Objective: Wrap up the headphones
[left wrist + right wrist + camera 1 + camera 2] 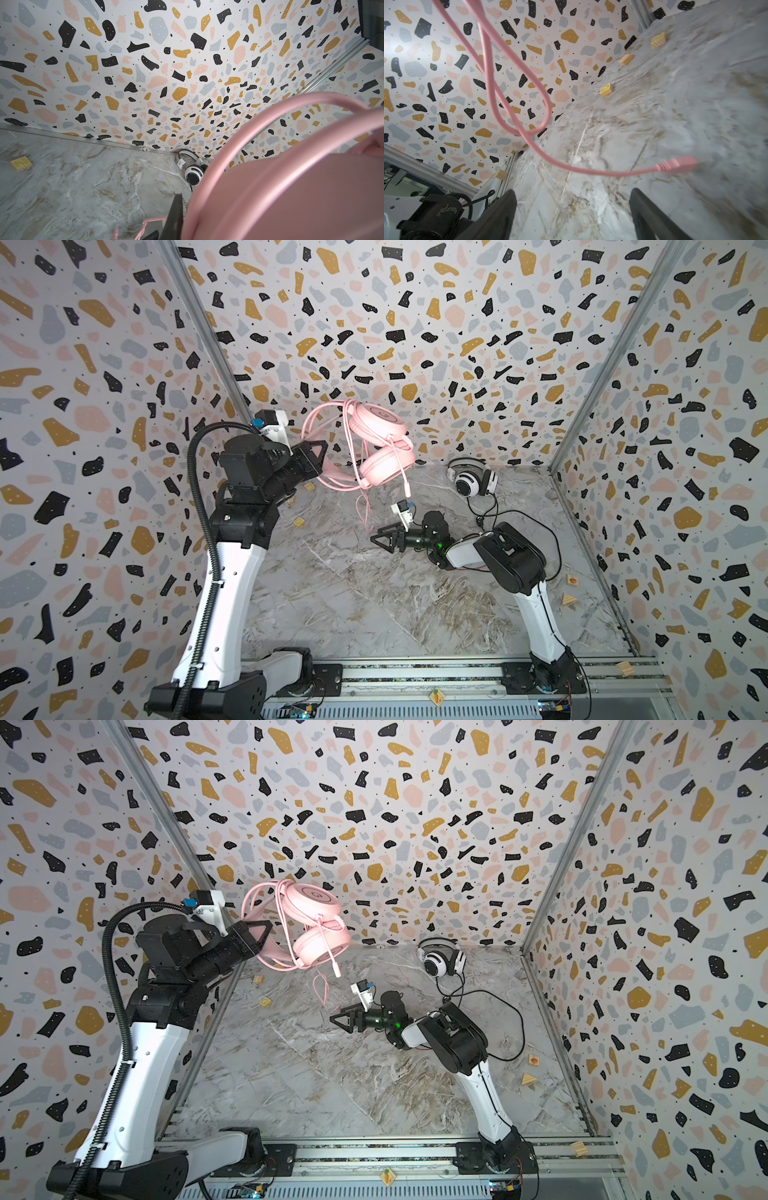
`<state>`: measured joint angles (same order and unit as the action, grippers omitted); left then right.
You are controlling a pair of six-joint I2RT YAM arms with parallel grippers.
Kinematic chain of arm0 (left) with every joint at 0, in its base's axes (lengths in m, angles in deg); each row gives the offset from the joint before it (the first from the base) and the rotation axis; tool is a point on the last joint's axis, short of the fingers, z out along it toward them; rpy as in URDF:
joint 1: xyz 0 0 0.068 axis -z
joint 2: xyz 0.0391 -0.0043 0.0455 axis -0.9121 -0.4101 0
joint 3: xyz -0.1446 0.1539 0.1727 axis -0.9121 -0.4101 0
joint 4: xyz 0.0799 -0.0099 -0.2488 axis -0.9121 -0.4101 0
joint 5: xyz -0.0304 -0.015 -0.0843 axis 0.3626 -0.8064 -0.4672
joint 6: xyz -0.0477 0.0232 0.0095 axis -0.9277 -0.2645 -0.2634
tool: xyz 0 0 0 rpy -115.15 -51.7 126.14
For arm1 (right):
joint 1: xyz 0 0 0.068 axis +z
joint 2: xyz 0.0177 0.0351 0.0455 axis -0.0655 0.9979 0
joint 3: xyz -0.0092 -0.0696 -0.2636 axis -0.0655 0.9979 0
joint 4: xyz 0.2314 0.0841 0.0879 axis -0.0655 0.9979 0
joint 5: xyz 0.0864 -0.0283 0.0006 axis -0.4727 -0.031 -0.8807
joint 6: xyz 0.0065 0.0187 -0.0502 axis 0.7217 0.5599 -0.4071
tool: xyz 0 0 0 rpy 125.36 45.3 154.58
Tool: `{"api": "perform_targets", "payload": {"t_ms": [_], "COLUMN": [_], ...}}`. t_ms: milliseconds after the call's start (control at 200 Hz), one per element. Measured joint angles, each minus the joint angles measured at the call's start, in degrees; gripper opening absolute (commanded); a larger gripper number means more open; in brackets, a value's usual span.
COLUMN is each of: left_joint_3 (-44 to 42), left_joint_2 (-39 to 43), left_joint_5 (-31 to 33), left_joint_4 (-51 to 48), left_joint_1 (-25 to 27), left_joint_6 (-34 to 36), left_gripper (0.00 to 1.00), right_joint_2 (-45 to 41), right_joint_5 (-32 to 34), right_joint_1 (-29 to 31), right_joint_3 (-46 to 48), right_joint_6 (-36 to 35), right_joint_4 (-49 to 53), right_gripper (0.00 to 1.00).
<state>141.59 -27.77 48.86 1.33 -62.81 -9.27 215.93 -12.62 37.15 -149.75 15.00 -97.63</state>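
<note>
Hanging in the air above the table (353, 605): pink headset (376, 448), clamped by its headband in the left gripper (321, 460), jaws pressed together on it. Trailing beneath the pink headset, thin pink cable (517, 116), looped, plug (679, 164) at its end. Lower and nearer than the pink headset, right gripper (380, 543) spread wide, pinching nothing. Right of the pink headset, lying on the table, white-and-black headset (471, 481).
</note>
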Motion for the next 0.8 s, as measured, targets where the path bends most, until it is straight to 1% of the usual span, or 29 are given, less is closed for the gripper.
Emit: {"api": "perform_targets", "payload": {"t_ms": [85, 140, 175, 220, 245, 255, 285, 310, 350, 380, 456, 541, 576, 701, 796], "left_joint_3": [0.0, 0.0, 0.0, 0.0, 0.0, 0.0, 0.0, 0.0, 0.0, 0.0, 0.8, 1.0, 1.0, 1.0, 1.8], "left_joint_2": [0.0, 0.0, 0.0, 0.0, 0.0, 0.0, 0.0, 0.0, 0.0, -0.1, -0.5, -0.8, -0.9, -1.6, -2.6], "left_joint_5": [-0.3, -0.5, -0.6, -0.8, -0.8, -0.7, -0.7, -0.7, -0.7, -0.7, -0.7, -0.7, -0.7, -0.6, 0.1], "left_joint_4": [-0.6, -0.7, -0.7, -0.7, -0.8, -0.8, -0.8, -0.8, -0.9, -0.9, -1.3, -1.1, -0.9, -0.4, -0.4], "left_joint_1": [0.0, 0.0, 0.0, 0.0, 0.0, 0.0, 0.0, 0.0, 0.0, 0.0, 0.0, 0.0, 0.0, 0.0, 0.0], "left_joint_6": [0.0, 0.0, 0.0, 0.0, 0.0, 0.0, 0.0, 0.0, 0.0, 0.0, 0.0, -0.5, -0.8, -1.4, -1.4], "left_gripper": [0.0, 0.0, 0.0, 0.0, 0.0, 0.0, 0.0, 0.0, 0.0, 0.0, 0.0, 0.0, 0.0, 0.0, 0.0], "right_joint_2": [0.4, 0.9, 1.2, 1.7, 2.1, 2.2, 2.5, 2.8, 3.0, 3.0, 2.9, 2.9, 2.9, 2.7, 1.1], "right_joint_5": [0.1, -0.1, -0.2, -0.3, -0.5, -0.5, -0.7, -0.8, -0.9, -0.9, -1.0, -1.0, -1.0, -1.0, -1.1], "right_joint_1": [1.3, 1.4, 1.4, 1.4, 1.4, 1.4, 1.4, 1.4, 1.4, 1.3, 1.3, 1.3, 1.3, 1.0, 0.7], "right_joint_3": [-2.6, -4.5, -5.6, -6.8, -7.5, -7.7, -8.1, -8.3, -8.2, -7.8, -5.5, -1.9, -0.4, 3.3, 6.3], "right_joint_6": [-1.8, -2.9, -3.5, -4.2, -4.5, -4.4, -4.8, -5.2, -5.3, -5.3, -5.4, -5.6, -5.3, -4.7, -4.1], "right_joint_4": [1.0, 1.7, 2.0, 2.4, 2.6, 2.7, 2.8, 2.9, 2.9, 2.8, 1.9, 0.9, 0.5, -1.1, -3.0], "right_gripper": [0.87, 0.84, 0.78, 0.68, 0.61, 0.6, 0.53, 0.5, 0.49, 0.48, 0.42, 0.22, 0.18, 0.06, 0.04]}}
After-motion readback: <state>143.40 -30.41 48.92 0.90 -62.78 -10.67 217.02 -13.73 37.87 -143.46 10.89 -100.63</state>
